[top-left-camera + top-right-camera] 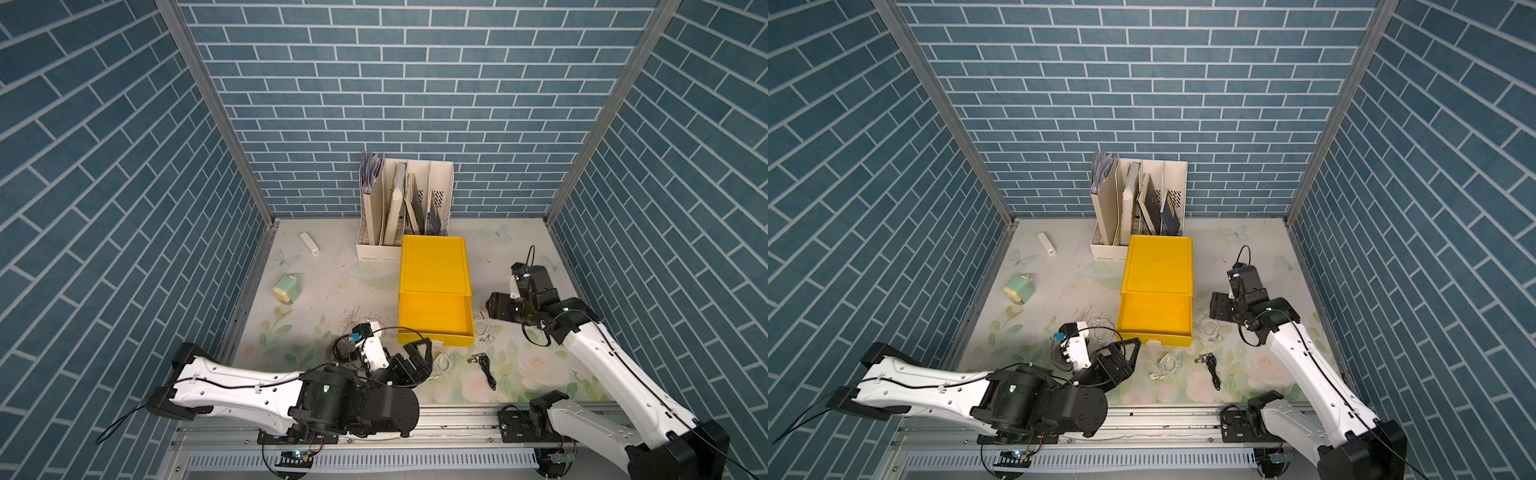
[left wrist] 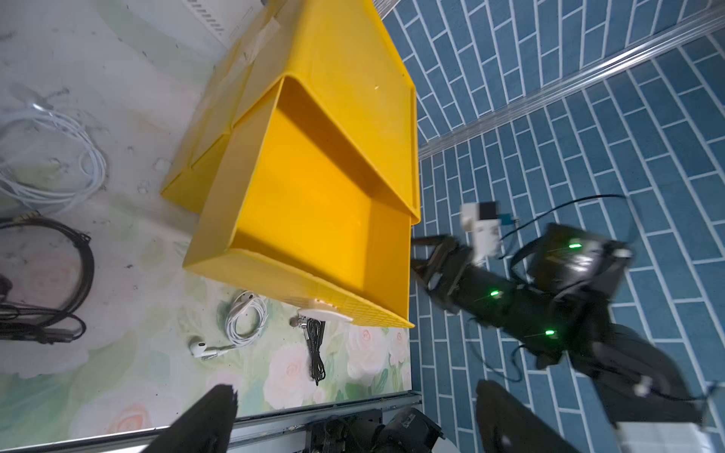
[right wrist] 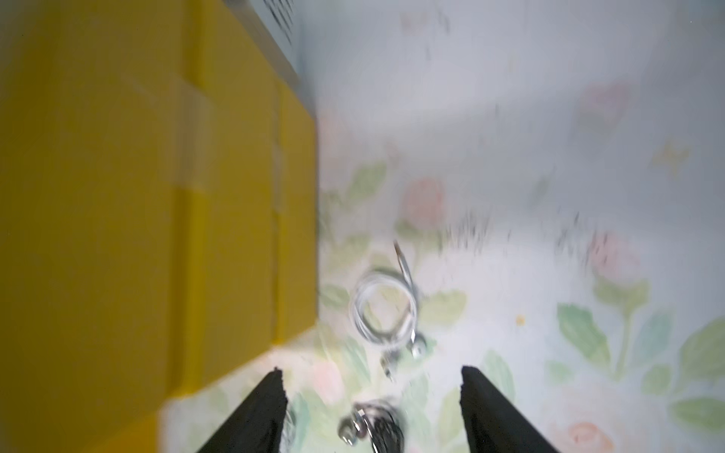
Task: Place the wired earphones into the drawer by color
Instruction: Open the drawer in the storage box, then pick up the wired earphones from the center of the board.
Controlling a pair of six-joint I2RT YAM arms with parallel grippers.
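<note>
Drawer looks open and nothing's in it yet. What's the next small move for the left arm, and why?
Probably shift the left gripper over the white earphone coil lying before the yellow drawer and lower it, jaws apart. The drawer stands open and empty; the gripper is open, holds nothing, and hangs close beside that coil.

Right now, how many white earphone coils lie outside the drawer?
3 white coils: one right of the drawer, one in front, one left. Others may hide under the left arm.

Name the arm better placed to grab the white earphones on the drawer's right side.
Right. The right fingers, open, hover by the white earphones, just ahead in the wrist view; the left fingers sit across the yellow drawer.
</note>
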